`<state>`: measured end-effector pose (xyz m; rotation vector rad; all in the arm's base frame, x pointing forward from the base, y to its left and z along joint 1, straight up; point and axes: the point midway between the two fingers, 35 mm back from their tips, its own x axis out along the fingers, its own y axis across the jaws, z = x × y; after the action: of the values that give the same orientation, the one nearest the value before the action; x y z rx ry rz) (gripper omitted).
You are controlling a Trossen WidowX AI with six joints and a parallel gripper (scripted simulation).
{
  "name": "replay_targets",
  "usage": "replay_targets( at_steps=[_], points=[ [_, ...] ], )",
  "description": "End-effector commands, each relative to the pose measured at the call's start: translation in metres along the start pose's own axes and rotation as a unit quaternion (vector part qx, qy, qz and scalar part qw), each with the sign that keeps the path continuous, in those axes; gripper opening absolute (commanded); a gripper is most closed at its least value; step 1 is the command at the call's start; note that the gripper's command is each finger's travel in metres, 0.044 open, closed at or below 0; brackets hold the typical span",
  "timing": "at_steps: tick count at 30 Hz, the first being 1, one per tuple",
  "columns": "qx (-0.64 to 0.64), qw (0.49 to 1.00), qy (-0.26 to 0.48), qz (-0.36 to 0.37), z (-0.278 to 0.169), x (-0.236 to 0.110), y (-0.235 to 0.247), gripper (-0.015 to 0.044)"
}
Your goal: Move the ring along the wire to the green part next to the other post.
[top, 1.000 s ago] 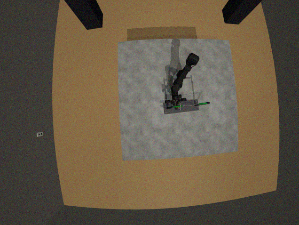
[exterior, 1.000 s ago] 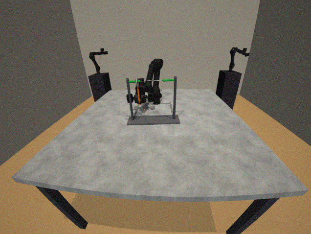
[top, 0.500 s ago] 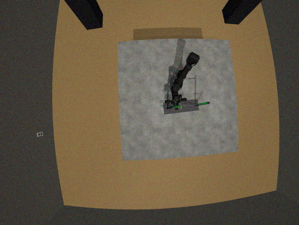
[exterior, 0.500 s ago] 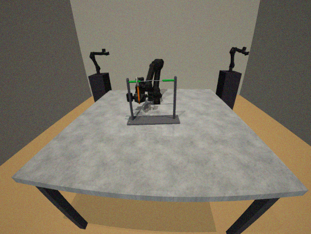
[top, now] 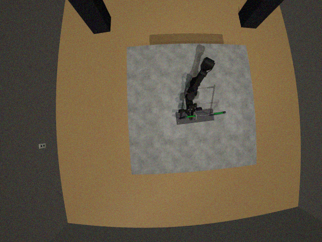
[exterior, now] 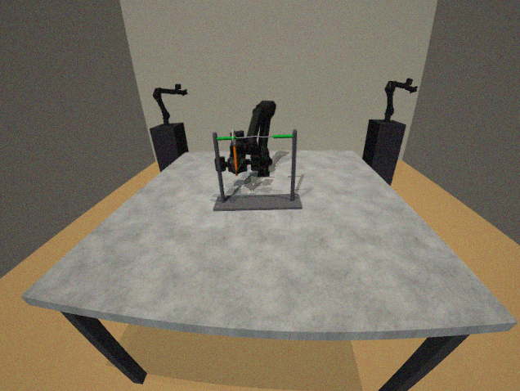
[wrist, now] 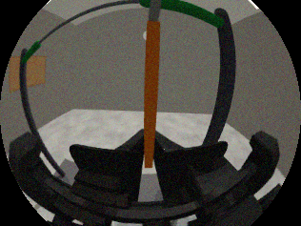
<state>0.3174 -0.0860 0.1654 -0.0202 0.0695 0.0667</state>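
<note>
"Where's the ring?"

"The ring (top: pixel 195 116) (exterior: pixel 233 133) (wrist: pixel 154 11) is hanging around the wire at the inner end of the near green part (top: pixel 190 116) (exterior: pixel 225 138) (wrist: pixel 190 8), left of centre in the exterior view. I can't tell whether it's touching the thin grey part (top: pixel 204 115) (exterior: pixel 258 137) (wrist: pixel 86 14)."

"And its handle?"

"The orange handle (exterior: pixel 235 159) (wrist: pixel 151 94) is pointing down below it, running nearly upright through the middle of the wrist view."

"What's the pincer doing?"

"The gripper (top: pixel 191 114) (exterior: pixel 236 164) (wrist: pixel 147 132) is pinching the handle near its lower end, low in the middle of the wrist view."

"Which post is standing close by?"

"The near post (exterior: pixel 221 185) (wrist: pixel 228 71), left in the exterior view but right in the wrist one. The far post (exterior: pixel 293 168) (wrist: pixel 24 90) is standing beyond the other green part (top: pixel 218 113) (exterior: pixel 283 136) (wrist: pixel 31 51), and both are rising from a grey base (top: pixel 205 118) (exterior: pixel 258 202)."

"And the arm?"

"The black arm (top: pixel 197 80) (exterior: pixel 253 130) is reaching down from upper right of centre in the top view. Everything's standing on that mottled table (top: pixel 182 148) (exterior: pixel 260 252) (wrist: pixel 95 123)."

"Anything behind?"

"Two more arms are perching on dark pedestals, one at the upper left of the exterior view, one at the upper right."
</note>
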Motion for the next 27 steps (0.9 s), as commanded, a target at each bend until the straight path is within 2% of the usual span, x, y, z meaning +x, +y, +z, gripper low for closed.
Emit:
replay_targets(
  at_steps=[1, 27],
  points=[
    [0.003, 1.0, 0.001, -0.002, -0.001, -0.001, 0.004, -0.015],
    [0.013, 1.0, 0.003, -0.007, 0.0, 0.0, 0.032, -0.015]
  ],
)
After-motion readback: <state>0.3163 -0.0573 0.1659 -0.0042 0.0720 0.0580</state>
